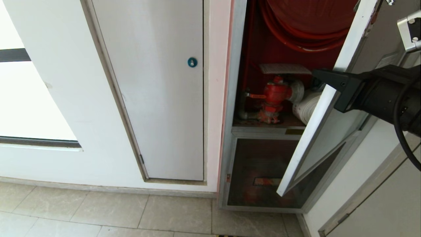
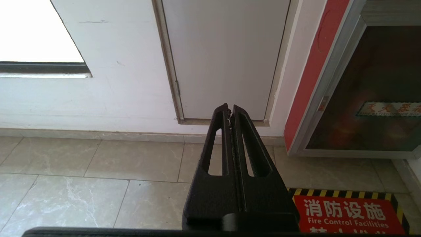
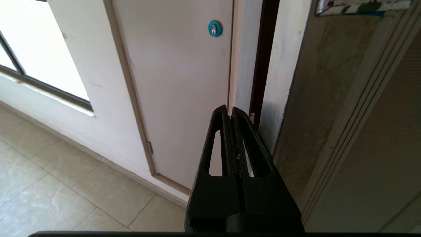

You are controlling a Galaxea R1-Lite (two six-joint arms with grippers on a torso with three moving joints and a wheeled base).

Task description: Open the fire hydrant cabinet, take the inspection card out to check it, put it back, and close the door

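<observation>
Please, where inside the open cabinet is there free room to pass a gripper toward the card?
Free: the gap between the silver cabinet frame and the open glass door, above the white inspection card. Crowded: below it, the red valve and white rolled hose.

White panel door [image 1: 164, 98] set in the white wall [image 1: 59, 98], round blue lock [image 1: 192, 62] near its right edge, small hinge low on its left side. Bright window [image 1: 29, 98] to the left with a dark sill. Beige marbled tile floor [image 1: 108, 210] below, pale skirting along the wall. Red floor sign [image 2: 345, 214] reading "Fire Control Facilities", yellow-black striped border, in the left wrist view.
</observation>
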